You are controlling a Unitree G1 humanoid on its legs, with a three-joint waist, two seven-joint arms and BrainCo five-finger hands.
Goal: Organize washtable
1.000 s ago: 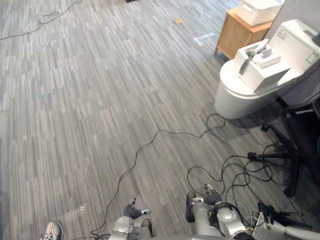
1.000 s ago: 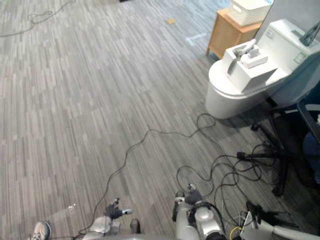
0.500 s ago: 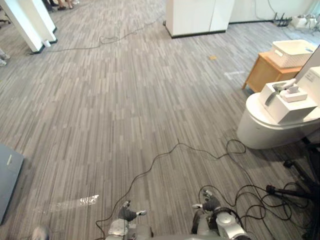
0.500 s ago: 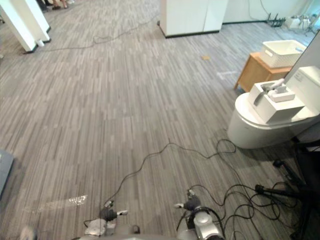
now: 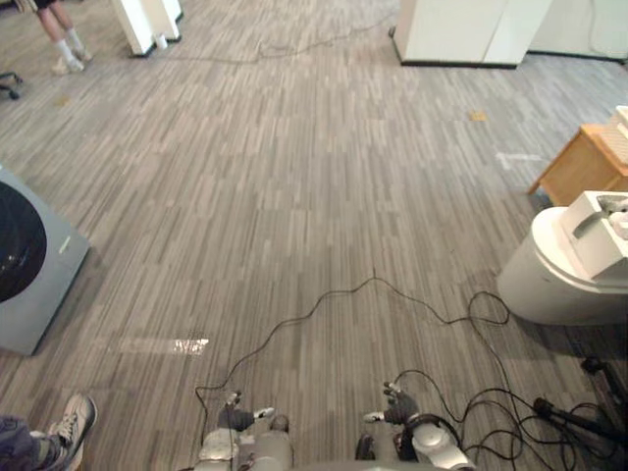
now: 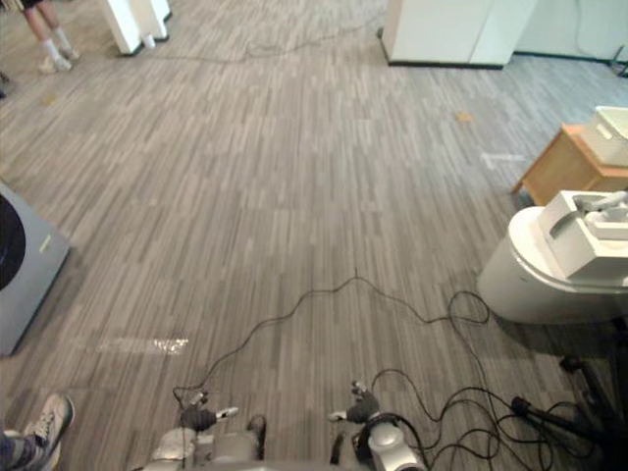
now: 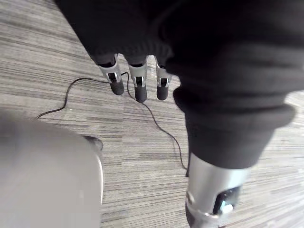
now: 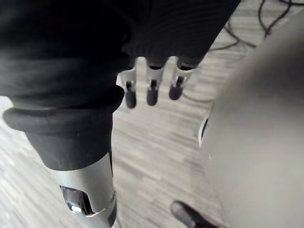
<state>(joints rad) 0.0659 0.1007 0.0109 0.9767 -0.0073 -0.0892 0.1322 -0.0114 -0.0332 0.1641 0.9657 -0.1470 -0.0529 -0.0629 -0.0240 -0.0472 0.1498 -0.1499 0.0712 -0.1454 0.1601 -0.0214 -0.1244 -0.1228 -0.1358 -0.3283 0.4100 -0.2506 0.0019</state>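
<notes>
The grey-striped floor [image 5: 294, 196] lies open through the middle and far ahead. At its left edge stands a grey washing machine [image 5: 29, 260] with a dark round door. At its right edge is a white toilet [image 5: 559, 285] with a white box [image 5: 594, 231] on its lid. Just behind the toilet is a wooden side table [image 5: 579, 167] carrying a white basket [image 6: 613, 132]; whether this is the table to be tidied I cannot tell. A white cabinet [image 5: 471, 29] closes the far edge. A person's legs [image 5: 61, 39] show at the far left corner and a shoe [image 5: 69, 427] at the near left. The left hand [image 5: 238, 419] and right hand [image 5: 397, 412] hang low over the near floor, fingers [image 7: 137, 85] straight and empty on both.
</notes>
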